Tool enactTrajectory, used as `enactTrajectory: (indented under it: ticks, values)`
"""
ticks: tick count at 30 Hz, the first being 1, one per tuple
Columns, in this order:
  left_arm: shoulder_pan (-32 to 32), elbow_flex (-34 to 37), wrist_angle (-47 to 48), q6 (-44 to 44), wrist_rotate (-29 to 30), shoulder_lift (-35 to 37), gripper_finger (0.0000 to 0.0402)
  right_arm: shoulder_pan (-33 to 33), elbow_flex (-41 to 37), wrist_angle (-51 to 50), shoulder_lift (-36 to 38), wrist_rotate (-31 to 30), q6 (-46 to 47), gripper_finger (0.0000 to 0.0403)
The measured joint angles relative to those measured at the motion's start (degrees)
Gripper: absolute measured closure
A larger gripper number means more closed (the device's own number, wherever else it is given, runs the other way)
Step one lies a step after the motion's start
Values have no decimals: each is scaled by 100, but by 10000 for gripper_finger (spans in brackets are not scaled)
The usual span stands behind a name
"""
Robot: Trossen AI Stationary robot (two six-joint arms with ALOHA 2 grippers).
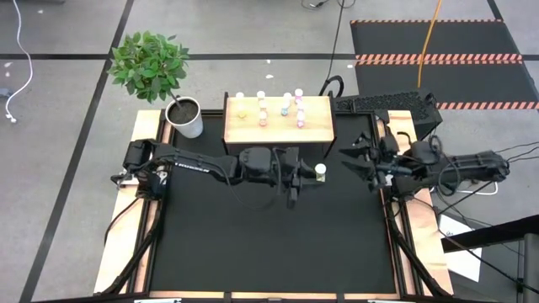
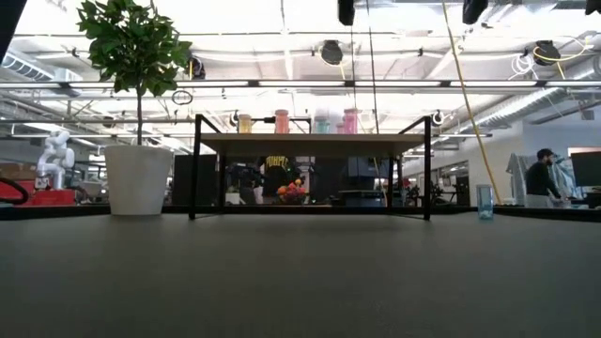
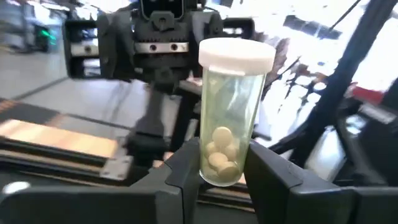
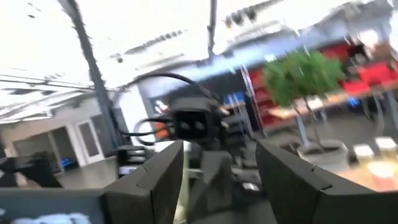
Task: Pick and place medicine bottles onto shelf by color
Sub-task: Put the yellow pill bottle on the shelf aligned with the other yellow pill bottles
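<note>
Left wrist view — yellow bottle (image 3: 227,118) in left pincer (image 3: 219,177)

Your left gripper (image 1: 310,173) holds a white-capped bottle (image 1: 320,171) just off the shelf (image 1: 318,128); right gripper (image 1: 352,159) sits nearby, fingers spread, empty.

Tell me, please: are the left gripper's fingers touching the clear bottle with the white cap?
Touching. In the left wrist view, both fingers of the left gripper press against the sides of the bottle, which stands upright between them.
</note>
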State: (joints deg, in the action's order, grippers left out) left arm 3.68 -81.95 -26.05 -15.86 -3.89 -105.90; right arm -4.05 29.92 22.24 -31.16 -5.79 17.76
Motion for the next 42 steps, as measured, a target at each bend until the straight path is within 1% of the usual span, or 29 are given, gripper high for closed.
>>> enactTrajectory:
  ticks: [3,5,9,16,19,24,28,33,38,42]
  values:
    - [-52,0,-5,-256,-183,7,289,-175,2,269,-54,135,-289,209]
    - [-85,0,31,-275,-211,-3,289,-242,2,226,-149,135,-355,209]
    - [-118,0,-11,-271,-212,-3,289,-256,2,176,-518,-29,-321,209]
    - [-205,0,48,-293,-235,-3,289,-256,-1,564,-1156,-2,-123,209]
    - [-231,0,189,-247,-222,-3,289,-256,-1,700,-1291,158,-39,209]
    - [-261,0,467,-204,-207,-3,289,-256,-3,795,-1306,156,-22,209]
    - [-264,0,499,-188,-149,-3,289,-254,-3,723,-1350,157,101,211]
    - [-260,0,507,-188,-58,-3,289,-254,-3,641,-1497,140,381,228]
    - [-258,0,618,-119,-56,-3,289,-252,-3,661,-1583,139,421,247]
    - [-257,0,690,-106,-49,-3,289,-237,-3,658,-1584,139,540,269]
